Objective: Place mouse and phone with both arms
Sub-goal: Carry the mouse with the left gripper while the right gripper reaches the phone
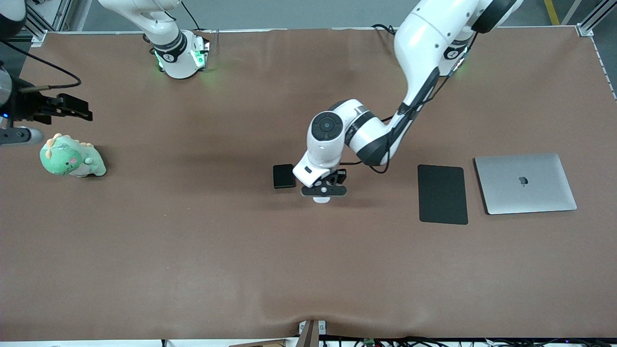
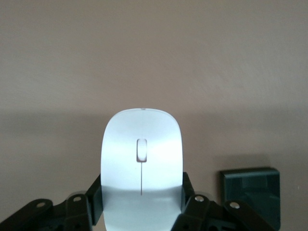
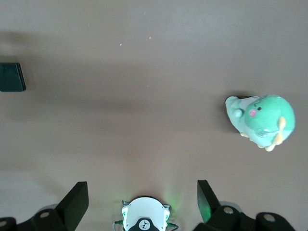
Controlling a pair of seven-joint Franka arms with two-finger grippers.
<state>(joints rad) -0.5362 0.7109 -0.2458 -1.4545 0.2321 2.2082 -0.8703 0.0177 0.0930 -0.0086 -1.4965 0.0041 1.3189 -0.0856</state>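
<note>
At the middle of the brown table (image 1: 193, 250), the left gripper (image 1: 323, 191) is down low with its fingers (image 2: 190, 195) closed on the sides of the white mouse (image 2: 142, 166). The black phone (image 1: 284, 176) lies flat just beside it, at about nine o'clock from the mouse. A black mat (image 1: 442, 194) and a closed silver laptop (image 1: 525, 183) sit toward three o'clock. The right gripper (image 1: 72, 108) waits with fingers spread wide, empty, up over the table at that arm's end, a green dinosaur plush (image 1: 71, 157) at six o'clock from it.
</note>
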